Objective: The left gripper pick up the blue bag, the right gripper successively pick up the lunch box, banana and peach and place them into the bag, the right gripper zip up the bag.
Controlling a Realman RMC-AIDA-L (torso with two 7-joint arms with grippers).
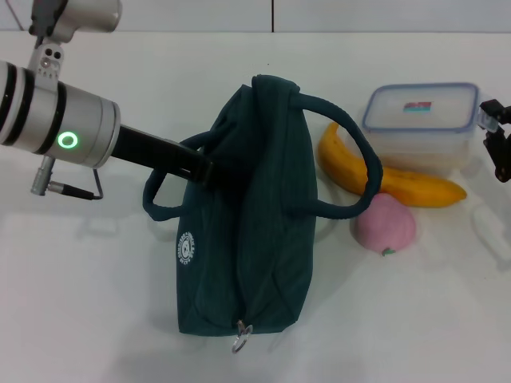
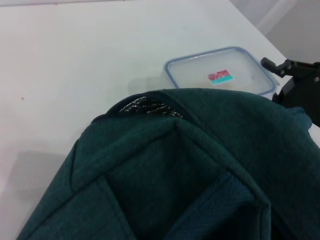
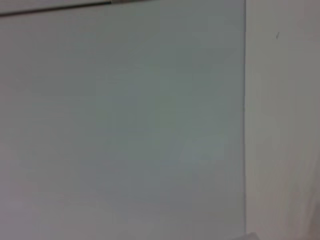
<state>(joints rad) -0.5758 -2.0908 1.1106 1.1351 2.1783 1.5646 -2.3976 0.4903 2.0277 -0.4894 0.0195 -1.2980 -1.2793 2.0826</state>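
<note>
Left gripper point(image 1: 206, 169) reaches into the side of the blue bag point(image 1: 247, 223) at its near handle; whether it pinches fabric cannot be told. Right gripper point(image 1: 497, 140) sits at the table's point(image 1: 80, 303) right edge, its state unclear. Head view alone shows banana point(image 1: 399, 179) and peach point(image 1: 386, 224) beside the bag; left wrist view shows only the lunch box point(image 2: 220, 75) beyond it.

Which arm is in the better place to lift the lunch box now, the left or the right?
The right. The right gripper is on the same side of the bag as the lunch box, though its state is unclear. The left gripper is at the bag, which stands between it and the box.
</note>
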